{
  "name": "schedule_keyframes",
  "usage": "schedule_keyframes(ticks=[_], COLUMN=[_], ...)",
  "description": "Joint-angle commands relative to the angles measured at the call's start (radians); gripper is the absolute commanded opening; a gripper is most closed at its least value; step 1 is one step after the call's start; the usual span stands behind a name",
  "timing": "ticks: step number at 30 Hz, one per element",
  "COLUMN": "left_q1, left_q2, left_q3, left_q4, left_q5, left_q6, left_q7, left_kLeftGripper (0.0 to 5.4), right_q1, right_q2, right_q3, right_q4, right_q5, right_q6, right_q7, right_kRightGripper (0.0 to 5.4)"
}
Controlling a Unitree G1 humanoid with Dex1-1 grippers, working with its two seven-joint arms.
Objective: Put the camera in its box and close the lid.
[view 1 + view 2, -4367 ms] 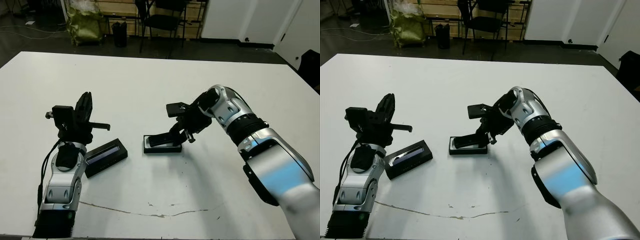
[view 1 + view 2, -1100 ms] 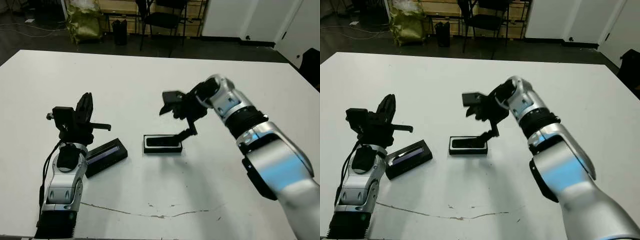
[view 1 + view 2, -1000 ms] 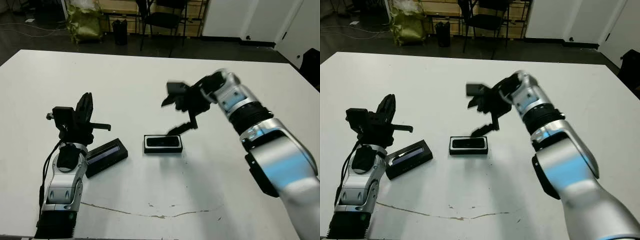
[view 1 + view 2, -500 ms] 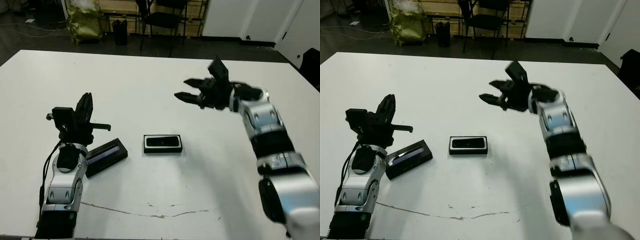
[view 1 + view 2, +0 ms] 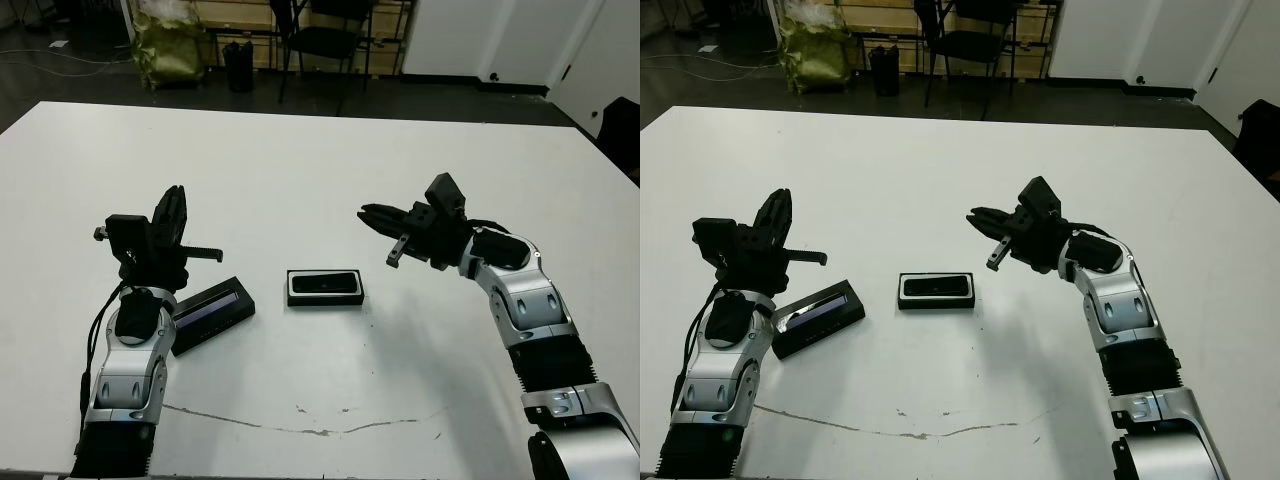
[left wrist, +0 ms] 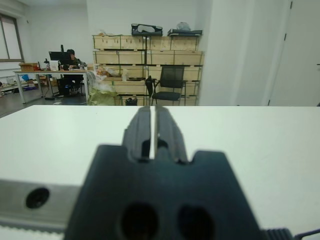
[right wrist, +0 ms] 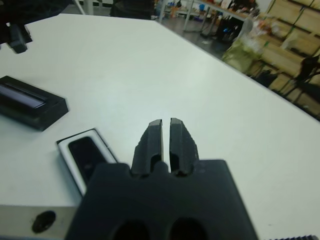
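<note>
- Camera (image 5: 325, 283) lies flat inside the box (image 5: 325, 298), centre of the head-view frame; the white lining shows as a thin border all round the black bar, so it looks fully seated.
- Lid (image 5: 211, 314) lies on the table (image 5: 300, 170) at lower left of centre, well apart from the box, glossy strip up, angled to the box's long axis.
- Step in hand, as I judge it: press the camera down into the box with the closed right gripper. First half of the task appears nearly done.
- Left gripper (image 6: 151, 131) is raised just above and beside the lid, touching nothing; fingers pressed nearly together, only a thin slit between them, holding nothing.
- Right gripper (image 7: 165, 137) hovers right of centre, clear of the box, empty; fingers likewise close together with a narrow gap.
- To fit the lid well afterwards: the left arm is the nearer one, so it should take the lid. Its fingers must spread first, then close across the lid's short width near its middle so it does not tip.
- Turn the lid to match the box's long axis before lowering; it is only slightly larger, so a skewed descent would likely catch a rim.
- Lower straight down; the light box may slide, so the right gripper could steady it.
- Count: one camera, one box, one lid, two grippers, one table.
</note>
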Motion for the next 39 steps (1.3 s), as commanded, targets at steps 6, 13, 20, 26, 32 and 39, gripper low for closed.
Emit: schedule_keyframes(ticks=[6, 13, 20, 26, 32, 39], left_q1=[0.005, 0.005, 0.009, 0.011, 0.013, 0.015], left_q2=[0.005, 0.004, 0.002, 0.002, -0.002, 0.001], left_q3=[-0.001, -0.001, 0.003, 0.007, 0.008, 0.005], left_q4=[0.016, 0.015, 0.011, 0.02, 0.014, 0.009], left_q5=[0.005, 0.015, 0.013, 0.009, 0.0, 0.01], left_q6=[0.011, 0.011, 0.02, 0.007, 0.022, 0.026], left_q7=[-0.006, -0.001, -0.001, -0.007, -0.005, 0.003], left_kLeftGripper=[0.0, 0.0, 0.0, 0.0, 0.0, 0.0], right_q1=[0.017, 0.023, 0.068, 0.076, 0.08, 0.074], right_q2=[-0.015, -0.018, -0.014, -0.013, -0.016, -0.033], right_q3=[0.042, 0.079, 0.091, 0.111, 0.124, 0.157], right_q4=[0.073, 0.075, 0.037, 0.027, 0.052, 0.106], right_q5=[0.017, 0.033, 0.047, 0.047, 0.034, -0.019], right_q6=[-0.029, 0.072, 0.075, 0.131, 0.078, 0.065], right_q7=[0.064, 0.093, 0.092, 0.087, 0.091, 0.079], right_kRightGripper=[0.02, 0.02, 0.02, 0.02, 0.02, 0.02])
